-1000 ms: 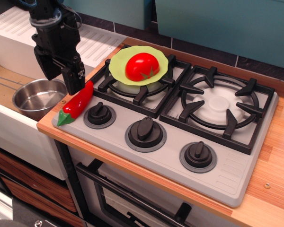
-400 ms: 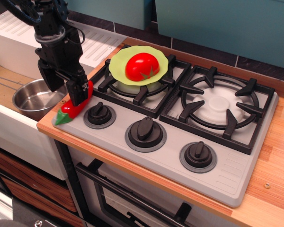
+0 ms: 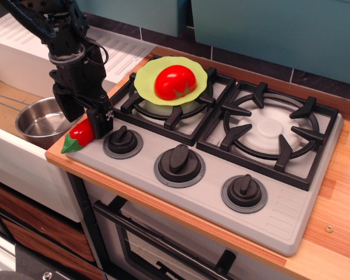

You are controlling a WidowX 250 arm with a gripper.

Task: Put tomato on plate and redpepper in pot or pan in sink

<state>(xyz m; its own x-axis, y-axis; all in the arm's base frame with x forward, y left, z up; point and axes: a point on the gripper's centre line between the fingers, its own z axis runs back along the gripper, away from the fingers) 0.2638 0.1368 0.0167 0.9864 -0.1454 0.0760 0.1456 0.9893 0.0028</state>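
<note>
The long red pepper (image 3: 79, 135) with its green stem lies at the front left corner of the stove, partly under my gripper. My gripper (image 3: 84, 121) is down over it, one finger on each side of the pepper, jaws apart. The round red tomato (image 3: 175, 81) sits on the lime-green plate (image 3: 142, 80) on the back left burner. The shiny steel pot (image 3: 42, 121) stands in the sink (image 3: 4, 96), just left of the gripper and the pepper.
The grey stove (image 3: 291, 210) has two black burner grates and three knobs (image 3: 179, 160) along its front. A ribbed white drainboard (image 3: 23, 38) lies behind the sink. A wooden counter edge (image 3: 344, 233) runs on the right.
My gripper has come down and slightly right onto the pepper, its fingers now straddling it. The pepper has shifted a little to the left. Tomato, plate and pot have not moved.
</note>
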